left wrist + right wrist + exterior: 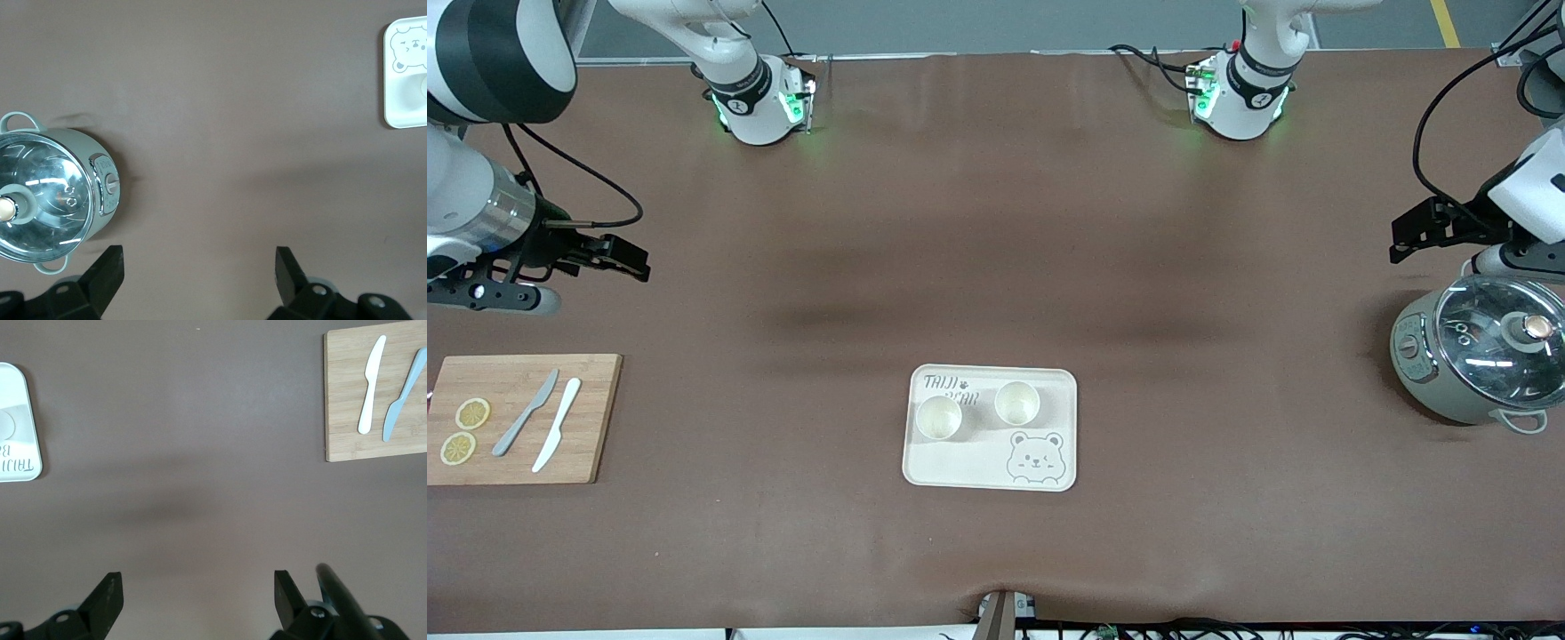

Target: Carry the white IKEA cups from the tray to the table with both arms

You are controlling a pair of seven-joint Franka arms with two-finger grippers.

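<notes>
Two white IKEA cups stand upright on the cream bear tray (960, 469) in the middle of the table, one (938, 418) toward the right arm's end and one (1016, 403) toward the left arm's end. Both are empty and nothing touches them. My right gripper (636, 260) hangs open and empty over bare table at the right arm's end; its own view (197, 593) shows the jaws wide apart. My left gripper (1400, 242) hangs open and empty over bare table beside the pot; its own view (199, 270) also shows the jaws wide apart.
A grey-green pot with a glass lid (1480, 351) stands at the left arm's end and shows in the left wrist view (50, 193). A wooden cutting board (520, 418) with two knives and lemon slices lies at the right arm's end (347, 393). The tray's edge shows in both wrist views (407, 100) (17, 453).
</notes>
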